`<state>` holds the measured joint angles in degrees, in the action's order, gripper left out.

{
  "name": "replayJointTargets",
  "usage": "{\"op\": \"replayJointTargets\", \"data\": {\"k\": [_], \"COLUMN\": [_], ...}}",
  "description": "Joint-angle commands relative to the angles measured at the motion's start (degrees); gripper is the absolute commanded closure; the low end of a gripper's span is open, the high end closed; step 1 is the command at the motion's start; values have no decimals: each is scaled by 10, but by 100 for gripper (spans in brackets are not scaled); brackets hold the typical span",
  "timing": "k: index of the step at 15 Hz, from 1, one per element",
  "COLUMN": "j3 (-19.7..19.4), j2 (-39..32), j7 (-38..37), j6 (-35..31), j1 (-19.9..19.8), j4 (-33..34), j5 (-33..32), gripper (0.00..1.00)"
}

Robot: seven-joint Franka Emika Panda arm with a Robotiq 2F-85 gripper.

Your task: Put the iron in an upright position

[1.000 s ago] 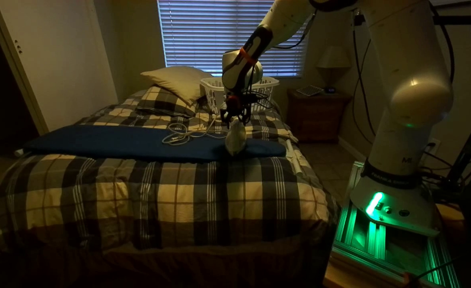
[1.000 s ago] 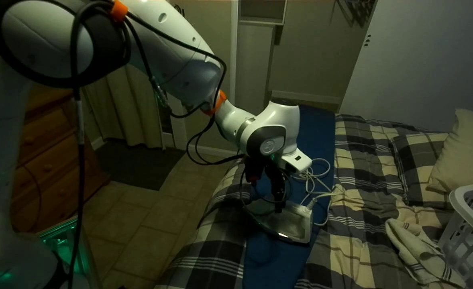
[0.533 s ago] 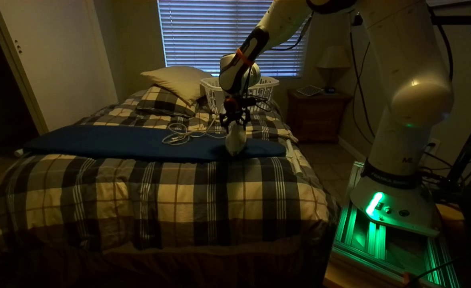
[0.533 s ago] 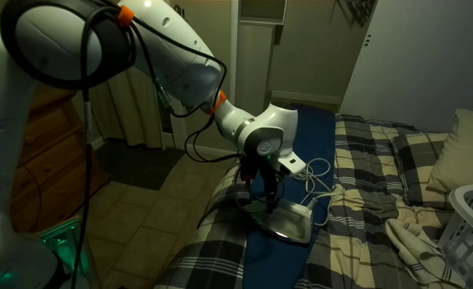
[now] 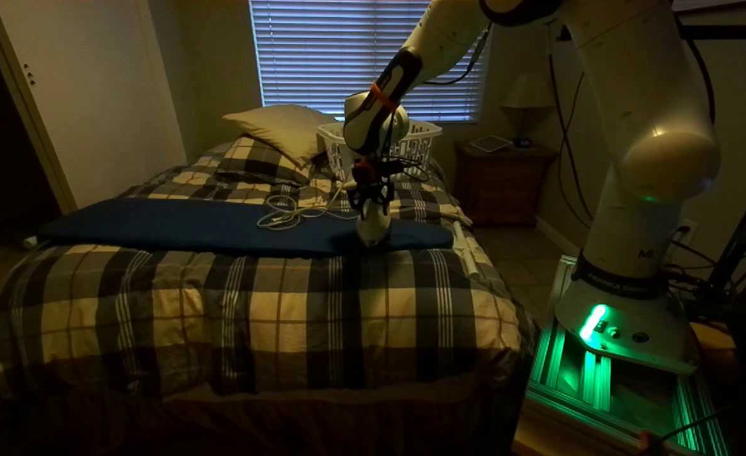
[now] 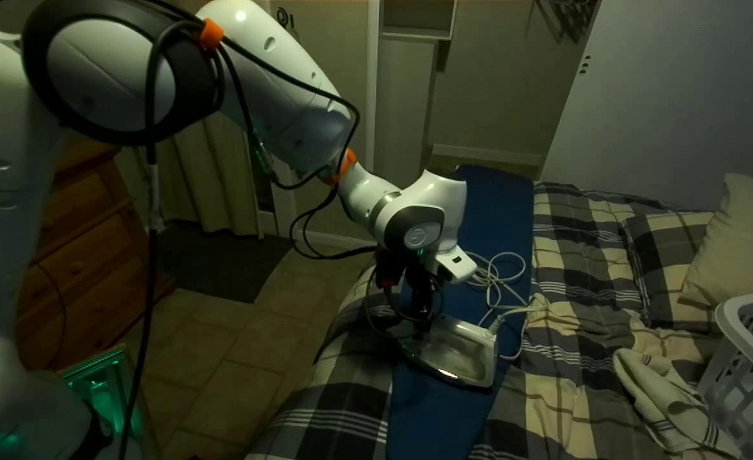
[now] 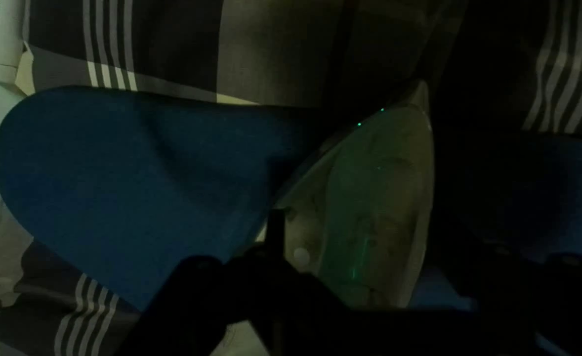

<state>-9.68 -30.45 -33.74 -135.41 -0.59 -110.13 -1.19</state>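
The iron (image 5: pixel 373 229) rests on a blue ironing board (image 5: pixel 189 221) across the bed, its pointed end toward the bed's near edge. In the wrist view the iron (image 7: pixel 370 198) shows a pale wedge-shaped upper face with a greenish sheen. Its thin pale cord (image 6: pixel 507 278) runs off the wide end in loose loops. My gripper (image 5: pixel 370 202) points down over the iron and straddles it. One dark finger (image 7: pixel 274 230) overlaps the iron's left side; the other is a dark shape beyond its right side, with a gap visible there. Whether the fingers touch is too dark to tell.
Past the board's rounded end lies a white metal leg (image 5: pixel 466 253). A white slatted basket (image 5: pixel 423 140) and a cream pillow (image 5: pixel 284 130) are farther back on the bed. A pale towel (image 6: pixel 664 396) lies near the basket. A nightstand (image 5: pixel 503 180) stands beyond the bed.
My gripper has come down lower over the iron and shifted toward its pointed end, leftward in an exterior view. The iron and its cord look unmoved.
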Motion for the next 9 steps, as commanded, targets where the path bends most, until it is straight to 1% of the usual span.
{"op": "replayJointTargets", "data": {"k": [1,2,4,7,9], "j3": [-1,-1,-3,0,7], "j2": [-11,-11,-11,-11,-4], "j7": [-3,-4,-5,2,17], "j6": [19,20,24,31,41], "j1": [4,5,7,2,-9], "j4": [17,18,21,26,27], "j5": [14,13,9,13,28], "gripper": [57,65,77,78,78]}}
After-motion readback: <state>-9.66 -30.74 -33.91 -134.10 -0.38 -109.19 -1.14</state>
